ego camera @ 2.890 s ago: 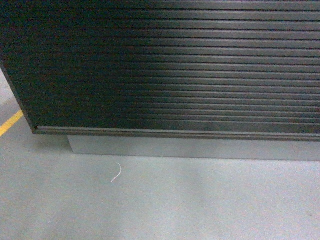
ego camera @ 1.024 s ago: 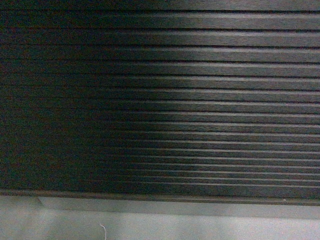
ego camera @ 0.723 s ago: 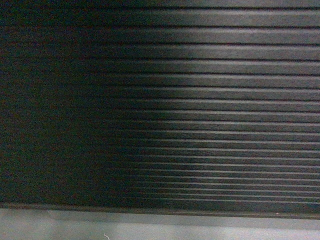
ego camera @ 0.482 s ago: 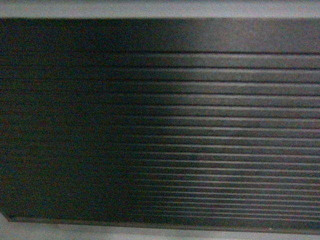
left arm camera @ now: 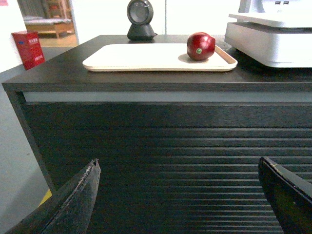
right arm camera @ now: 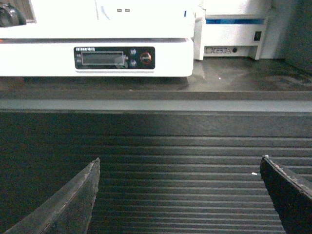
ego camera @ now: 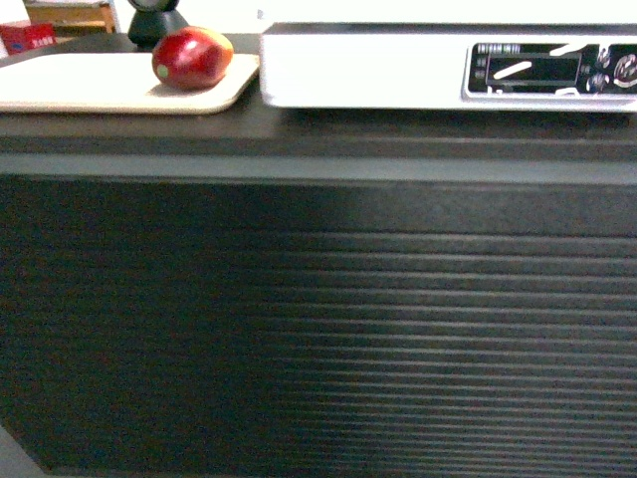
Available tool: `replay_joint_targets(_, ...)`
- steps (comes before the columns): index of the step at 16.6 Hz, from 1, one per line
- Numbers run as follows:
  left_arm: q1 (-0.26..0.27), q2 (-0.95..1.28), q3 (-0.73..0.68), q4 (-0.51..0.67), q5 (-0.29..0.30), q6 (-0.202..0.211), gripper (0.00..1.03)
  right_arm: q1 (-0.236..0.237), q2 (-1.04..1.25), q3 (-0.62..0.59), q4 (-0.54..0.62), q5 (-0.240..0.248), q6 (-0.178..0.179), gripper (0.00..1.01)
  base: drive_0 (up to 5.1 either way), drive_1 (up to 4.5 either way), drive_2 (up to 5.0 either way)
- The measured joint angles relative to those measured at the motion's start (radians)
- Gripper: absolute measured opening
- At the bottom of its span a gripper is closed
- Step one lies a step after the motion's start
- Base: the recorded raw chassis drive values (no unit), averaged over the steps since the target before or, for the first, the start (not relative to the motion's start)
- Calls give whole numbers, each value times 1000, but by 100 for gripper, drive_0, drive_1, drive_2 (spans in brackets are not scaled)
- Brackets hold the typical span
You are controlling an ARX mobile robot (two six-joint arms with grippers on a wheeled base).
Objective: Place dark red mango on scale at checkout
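Note:
The dark red mango point(ego camera: 192, 57) lies on a flat beige tray point(ego camera: 90, 88) on top of the black checkout point(ego camera: 318, 299); the left wrist view has the mango point(left arm camera: 200, 46) at the tray's right end. To its right stands the white scale point(ego camera: 418, 70) with a dark display panel point(right arm camera: 114, 57). My left gripper point(left arm camera: 178, 165) is open and empty, low in front of the ribbed counter front. My right gripper point(right arm camera: 179, 163) is open and empty too, below the scale. Neither gripper appears in the head view.
A black round-headed device point(left arm camera: 140, 19) stands behind the tray. A red box point(left arm camera: 28, 48) sits far left beyond the counter. A white machine with a blue stripe point(right arm camera: 236, 29) stands right of the scale. The counter's left corner point(left arm camera: 12, 90) drops to grey floor.
The head view has risen from the floor and plinth up the slatted front; the counter top, mango, tray and scale have come into sight.

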Motion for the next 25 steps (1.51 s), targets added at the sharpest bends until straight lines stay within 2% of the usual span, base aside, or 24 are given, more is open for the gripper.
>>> replay_joint_targets(25, 0, 0, 0, 0, 1, 1, 98, 0, 0, 0, -1, 0, 1, 98, 0, 0, 0)
